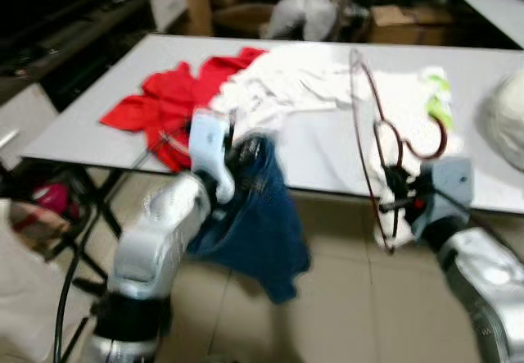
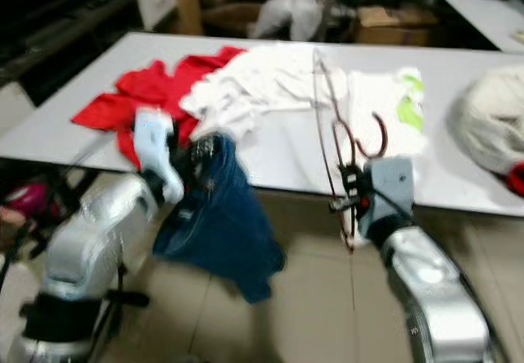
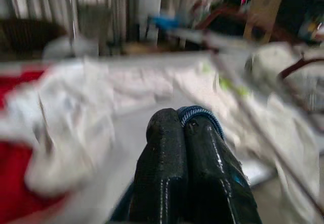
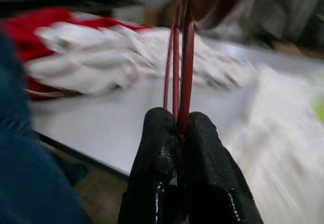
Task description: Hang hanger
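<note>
The hanger (image 1: 372,146) is dark red. The cloth (image 1: 258,220) in the left gripper (image 3: 183,128) is dark blue. The table (image 1: 323,154) is pale grey. A bright red garment (image 1: 168,101) and white clothes (image 1: 286,84) lie on it. One white piece (image 1: 438,101) has a light green patch. Both grippers have shiny black fingers (image 4: 159,148).
</note>
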You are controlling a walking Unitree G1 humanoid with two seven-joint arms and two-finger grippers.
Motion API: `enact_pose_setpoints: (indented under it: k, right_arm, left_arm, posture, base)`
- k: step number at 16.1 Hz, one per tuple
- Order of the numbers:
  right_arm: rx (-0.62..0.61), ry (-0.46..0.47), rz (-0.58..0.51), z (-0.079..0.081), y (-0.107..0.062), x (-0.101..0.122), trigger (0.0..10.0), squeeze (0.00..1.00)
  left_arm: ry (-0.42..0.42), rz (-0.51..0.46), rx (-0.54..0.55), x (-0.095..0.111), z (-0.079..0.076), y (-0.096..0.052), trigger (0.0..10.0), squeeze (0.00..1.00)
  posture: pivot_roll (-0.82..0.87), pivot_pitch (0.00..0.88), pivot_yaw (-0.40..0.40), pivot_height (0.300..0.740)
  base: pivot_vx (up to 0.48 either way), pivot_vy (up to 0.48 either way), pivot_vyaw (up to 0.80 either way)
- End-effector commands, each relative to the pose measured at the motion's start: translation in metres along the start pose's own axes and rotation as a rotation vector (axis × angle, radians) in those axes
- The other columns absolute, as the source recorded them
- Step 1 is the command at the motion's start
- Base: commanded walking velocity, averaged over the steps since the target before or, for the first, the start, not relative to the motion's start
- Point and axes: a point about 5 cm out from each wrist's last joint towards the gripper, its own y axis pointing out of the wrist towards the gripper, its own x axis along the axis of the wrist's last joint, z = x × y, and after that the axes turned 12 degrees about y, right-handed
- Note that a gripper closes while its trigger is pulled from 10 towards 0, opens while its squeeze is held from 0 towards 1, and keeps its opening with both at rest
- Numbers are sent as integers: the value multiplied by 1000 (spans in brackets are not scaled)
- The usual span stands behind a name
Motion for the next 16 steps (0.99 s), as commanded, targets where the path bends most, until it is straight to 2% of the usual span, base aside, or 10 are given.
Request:
enact_pose_setpoints:
  k: [1, 3, 4, 5, 6, 8, 9, 10, 13, 16]
  right_arm:
    - [43, -14, -6, -3, -2, 11, 10000, 0]
    - [74, -58, 15, -12, -8, 19, 10000, 0]
    - [78, -102, 27, -28, -20, 32, 10000, 0]
    - [98, -111, 27, -32, -25, 37, 10000, 0]
    - [180, -132, 34, -39, -42, 49, 10000, 0]
    - [321, -143, 75, -41, -68, 58, 10000, 0]
    - [347, -146, 87, -41, -73, 59, 10000, 0]
    - [385, -153, 124, -43, -84, 62, 10000, 0]
    - [404, -163, 166, -51, -100, 66, 10000, 0]
    - [468, -149, 216, -46, -118, 69, 10000, 0]
  left_arm:
    - [-2, -36, 1, 10, 8, 2, 10000, 0]
    - [1, -62, -21, 17, 10, 12, 10000, 0]
    - [11, -98, -39, 28, 16, 28, 10000, 0]
    - [15, -110, -43, 33, 19, 33, 10000, 0]
    - [42, -120, -49, 45, 28, 48, 10000, 0]
    - [114, -96, -54, 54, 41, 63, 10000, 0]
    - [132, -88, -52, 55, 44, 66, 10000, 0]
    - [160, -78, -33, 61, 54, 75, 10000, 0]
    - [170, -84, 6, 72, 67, 86, 10000, 0]
    - [177, -126, 29, 91, 76, 98, 10000, 0]
  posture:
    - [19, 0, 31, 740]
    - [18, 0, 32, 740]
    - [9, 0, 38, 740]
    - [5, 0, 41, 740]
    - [1, 0, 46, 740]
    - [-7, 0, 52, 740]
    - [-8, 0, 53, 740]
    - [-13, 0, 59, 740]
    - [-29, 0, 74, 740]
    - [-41, 0, 86, 740]
  base:
    - [334, 0, 0]
    - [337, 0, 0]
    - [337, 0, 0]
    - [337, 0, 0]
    - [337, 0, 0]
    - [334, 0, 0]
    - [330, 0, 0]
    - [311, 0, 0]
    - [310, 0, 0]
    - [308, 0, 0]
